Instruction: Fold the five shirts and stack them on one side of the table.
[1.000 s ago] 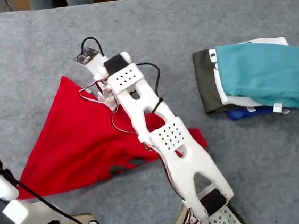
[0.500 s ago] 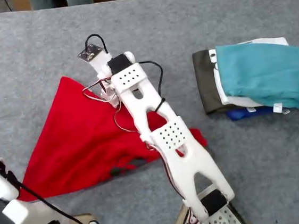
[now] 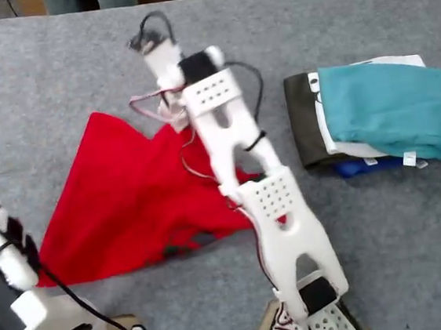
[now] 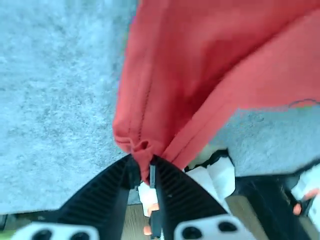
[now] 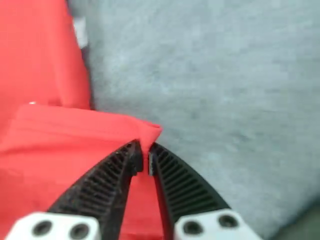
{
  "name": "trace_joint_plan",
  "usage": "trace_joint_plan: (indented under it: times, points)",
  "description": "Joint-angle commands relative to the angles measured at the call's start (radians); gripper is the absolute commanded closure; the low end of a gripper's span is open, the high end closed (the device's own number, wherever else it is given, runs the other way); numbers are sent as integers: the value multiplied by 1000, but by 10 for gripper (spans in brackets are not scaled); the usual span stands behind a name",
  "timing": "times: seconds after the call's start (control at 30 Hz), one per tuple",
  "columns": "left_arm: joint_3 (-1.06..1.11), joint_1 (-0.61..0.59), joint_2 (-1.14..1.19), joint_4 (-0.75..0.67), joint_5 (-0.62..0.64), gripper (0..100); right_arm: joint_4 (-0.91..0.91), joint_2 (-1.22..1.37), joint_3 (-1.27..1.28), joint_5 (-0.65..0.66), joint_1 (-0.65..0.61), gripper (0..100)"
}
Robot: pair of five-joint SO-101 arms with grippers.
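A red shirt lies spread on the grey table, well apart from the stack of folded shirts, with the left gripper pinching its near corner and the right gripper pinching its far edge; a flat fold likely needs both lifting together, cloth taut.

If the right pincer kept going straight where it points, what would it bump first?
The right pincer is shut on the edge of the red shirt. Just past it lies the gray table, probably what it hits first, though depth is unclear.
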Motion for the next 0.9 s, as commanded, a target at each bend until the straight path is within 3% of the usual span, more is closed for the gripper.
trace_joint_plan:
  times: [0.0,0.23,0.43,0.63,0.87]
  points:
    - [-153,105,-41,6,184,970,6,-236,-15,-21,40,985]
    - [-576,259,-43,8,468,970,-3,-641,-15,-21,40,985]
    - [-1058,262,-43,8,733,970,-132,-975,-12,-101,81,985]
    - [-1429,265,-103,8,772,970,-348,-1202,-5,-118,161,985]
    - [-1429,252,-361,9,760,970,-512,-1323,-5,-114,204,985]
